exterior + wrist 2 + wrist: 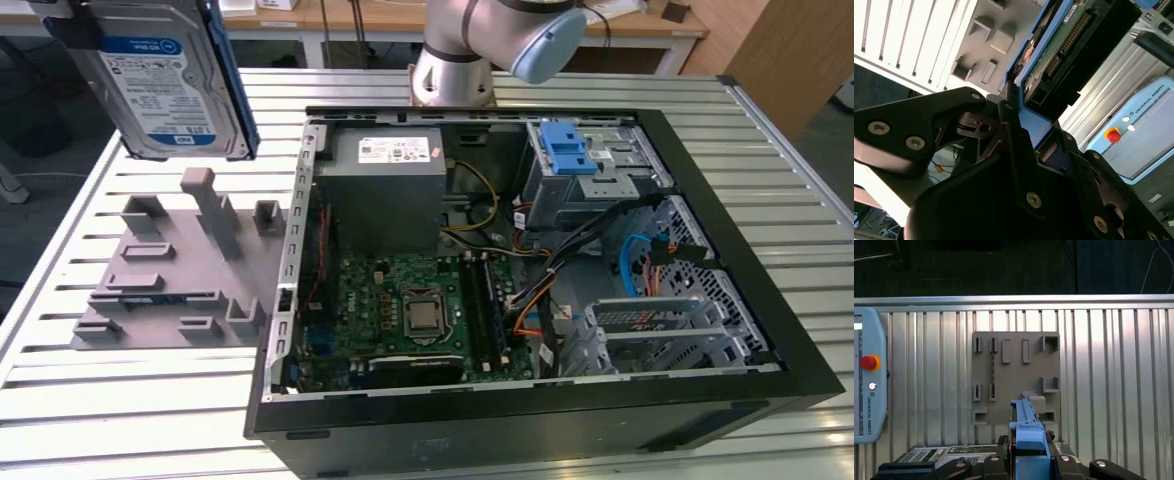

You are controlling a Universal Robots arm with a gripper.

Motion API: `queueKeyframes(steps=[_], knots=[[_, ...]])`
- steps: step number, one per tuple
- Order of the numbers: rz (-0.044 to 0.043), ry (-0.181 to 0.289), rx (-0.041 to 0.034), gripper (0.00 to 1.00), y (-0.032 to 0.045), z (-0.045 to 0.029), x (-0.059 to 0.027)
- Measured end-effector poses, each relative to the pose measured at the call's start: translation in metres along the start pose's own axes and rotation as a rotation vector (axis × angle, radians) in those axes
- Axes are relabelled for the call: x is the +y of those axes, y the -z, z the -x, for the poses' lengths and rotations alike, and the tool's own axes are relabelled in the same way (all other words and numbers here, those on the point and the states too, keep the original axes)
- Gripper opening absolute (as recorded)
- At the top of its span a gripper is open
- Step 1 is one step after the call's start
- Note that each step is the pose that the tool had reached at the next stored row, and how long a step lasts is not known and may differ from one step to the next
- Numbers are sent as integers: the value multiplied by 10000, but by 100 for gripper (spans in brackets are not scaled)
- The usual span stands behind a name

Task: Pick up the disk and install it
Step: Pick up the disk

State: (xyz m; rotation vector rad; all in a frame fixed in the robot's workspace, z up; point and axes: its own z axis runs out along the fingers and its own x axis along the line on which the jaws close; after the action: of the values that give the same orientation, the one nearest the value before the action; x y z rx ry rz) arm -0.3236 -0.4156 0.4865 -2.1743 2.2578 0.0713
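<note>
The disk (167, 85), a silver hard drive with a blue-and-white label in a blue carrier, hangs upright in the air above the grey fixture plate (174, 270), at the exterior view's upper left. My gripper (1024, 125) is shut on the end of its blue carrier; in the second wrist view the disk (1064, 45) reaches away from the black fingers (1009, 130), circuit-board side showing. The first wrist view has the disk (1026, 427) edge-on, rising from the gripper (1029, 460), with the fixture plate (1016, 375) beyond it.
An open computer case (747, 250) lies on the slatted metal table (54, 400), at the exterior view's right. Inside are a grey drive cage with a blue latch (567, 150), a power supply box (387, 190) and the motherboard (414, 310). A teach pendant (866, 375) lies beside the plate.
</note>
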Motion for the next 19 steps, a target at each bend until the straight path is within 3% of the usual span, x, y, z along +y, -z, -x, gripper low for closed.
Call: queueKeyframes(steps=[19], knots=[[29,0,2,37,15,-73,-429]])
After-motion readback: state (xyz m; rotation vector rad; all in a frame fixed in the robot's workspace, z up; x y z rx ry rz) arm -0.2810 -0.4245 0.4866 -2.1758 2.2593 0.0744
